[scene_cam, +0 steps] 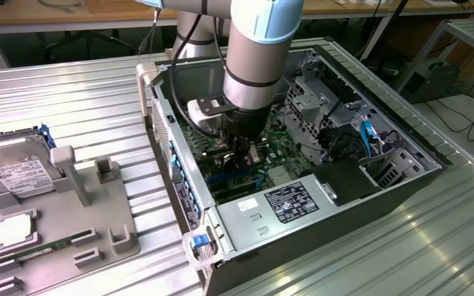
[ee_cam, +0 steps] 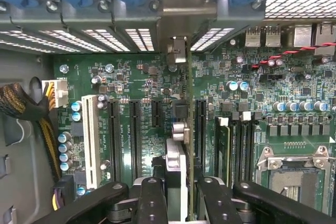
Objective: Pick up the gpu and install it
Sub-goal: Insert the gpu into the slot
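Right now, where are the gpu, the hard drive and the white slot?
gpu [ee_cam: 181, 129]: wrist view, thin upright edge.
hard drive [scene_cam: 19, 174]: exterior view, white label.
white slot [ee_cam: 90, 140]: wrist view, its middle.

gpu [ee_cam: 184, 129] seen edge-on, pincer [ee_cam: 181, 192] cut off by frame edge

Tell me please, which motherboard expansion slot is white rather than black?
The white slot, the outermost of the row, nearest the braided power cables; the others are black.

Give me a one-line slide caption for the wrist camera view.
Robot hand holds the thin dark GPU card edge-on above the green motherboard, among its long black expansion slots.
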You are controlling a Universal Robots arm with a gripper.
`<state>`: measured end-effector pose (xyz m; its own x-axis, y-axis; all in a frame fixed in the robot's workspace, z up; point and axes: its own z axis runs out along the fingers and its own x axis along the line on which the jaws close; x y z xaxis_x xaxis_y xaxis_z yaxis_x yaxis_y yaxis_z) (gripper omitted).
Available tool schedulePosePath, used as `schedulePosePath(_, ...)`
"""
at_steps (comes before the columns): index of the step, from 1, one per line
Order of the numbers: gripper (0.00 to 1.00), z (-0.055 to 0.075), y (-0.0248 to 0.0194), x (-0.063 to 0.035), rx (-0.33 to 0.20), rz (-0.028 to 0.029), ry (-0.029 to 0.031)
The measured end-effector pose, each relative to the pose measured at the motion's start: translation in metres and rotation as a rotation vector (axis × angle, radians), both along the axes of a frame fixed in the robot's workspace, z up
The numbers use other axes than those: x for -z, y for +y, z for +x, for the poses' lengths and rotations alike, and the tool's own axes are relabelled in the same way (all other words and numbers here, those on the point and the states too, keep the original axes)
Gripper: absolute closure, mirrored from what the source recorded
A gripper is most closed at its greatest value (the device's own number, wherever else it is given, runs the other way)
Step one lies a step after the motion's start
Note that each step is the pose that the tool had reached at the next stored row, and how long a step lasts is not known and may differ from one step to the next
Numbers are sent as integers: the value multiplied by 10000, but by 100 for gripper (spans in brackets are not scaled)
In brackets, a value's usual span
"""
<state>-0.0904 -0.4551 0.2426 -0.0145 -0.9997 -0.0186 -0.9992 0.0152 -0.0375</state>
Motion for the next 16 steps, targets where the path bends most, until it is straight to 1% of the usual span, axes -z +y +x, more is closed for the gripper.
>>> schedulePosePath(10, 72, 6, -9, 0, 53, -1, 1)
schedulePosePath(16, 72, 39, -17, 0, 135, -1, 2)
